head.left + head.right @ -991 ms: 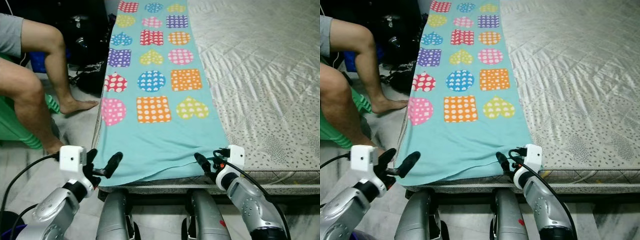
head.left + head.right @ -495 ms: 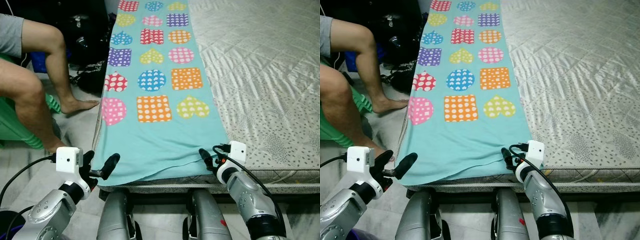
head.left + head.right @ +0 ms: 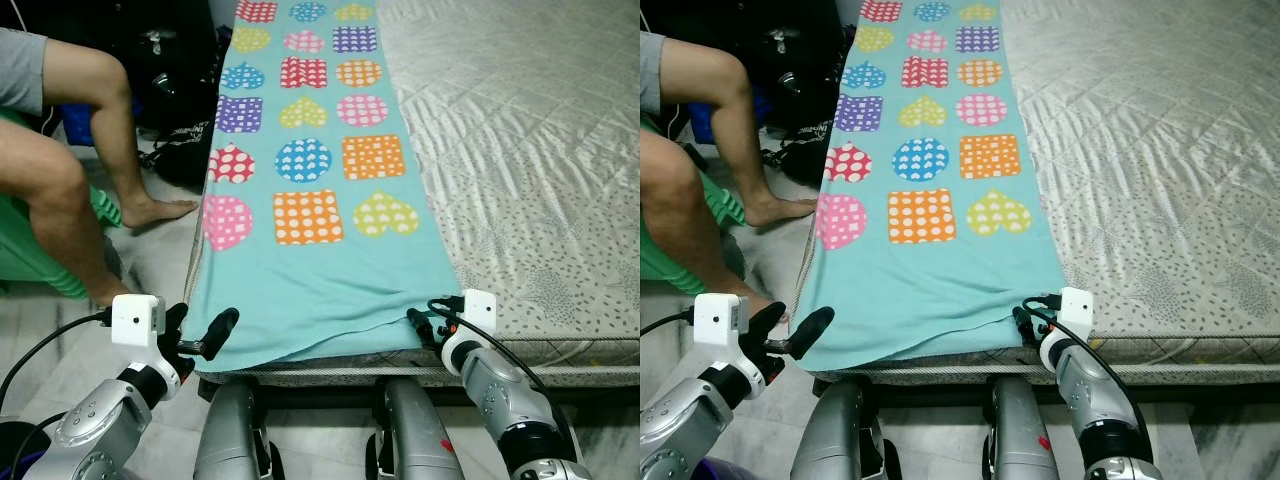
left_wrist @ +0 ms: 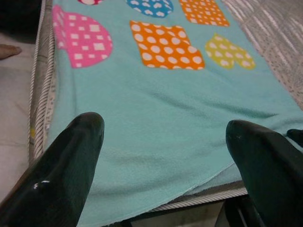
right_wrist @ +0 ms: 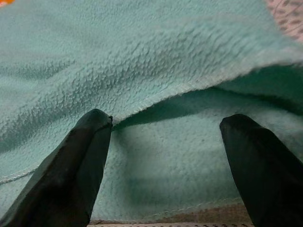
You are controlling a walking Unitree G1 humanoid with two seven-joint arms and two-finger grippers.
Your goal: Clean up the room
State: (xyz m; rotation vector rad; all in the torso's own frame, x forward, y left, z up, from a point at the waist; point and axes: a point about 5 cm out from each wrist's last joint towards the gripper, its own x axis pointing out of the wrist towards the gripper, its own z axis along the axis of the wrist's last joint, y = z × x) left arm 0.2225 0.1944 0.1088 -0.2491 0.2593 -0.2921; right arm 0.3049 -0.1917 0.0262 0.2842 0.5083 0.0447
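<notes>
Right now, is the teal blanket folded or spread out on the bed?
Folded lengthwise into a long strip: the blanket lies flat along the mattress, and at its near hem the right pincer sees two layers.

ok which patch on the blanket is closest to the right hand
The yellow heart patch, last in the blanket's right column. The orange square and pink shape in that row lie further from the right hand.
</notes>
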